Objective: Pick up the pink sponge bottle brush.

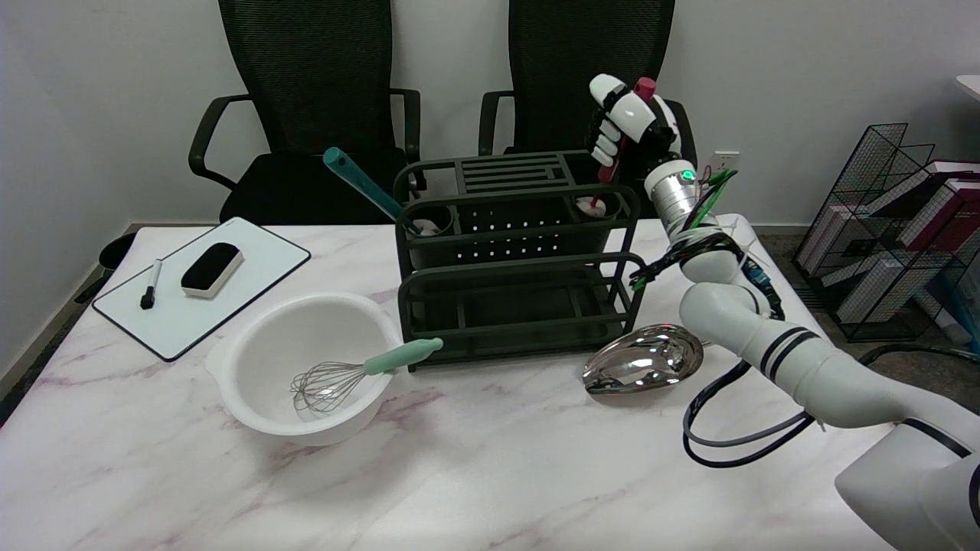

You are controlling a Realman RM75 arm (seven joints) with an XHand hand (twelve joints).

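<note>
Right hand [629, 122] fingers wrapped around pink sponge bottle brush [617, 157], handle near-upright, tilted right, head down in rack [514, 260] cup.

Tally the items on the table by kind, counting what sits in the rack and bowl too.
Brushes: 2, the pink brush gripped by the right hand, the teal brush
Whisk: 1
Bowl: 1
Metal scoop: 1
Rack: 1
Whiteboard: 1
Eraser: 1
Marker: 1
Total: 9
</note>
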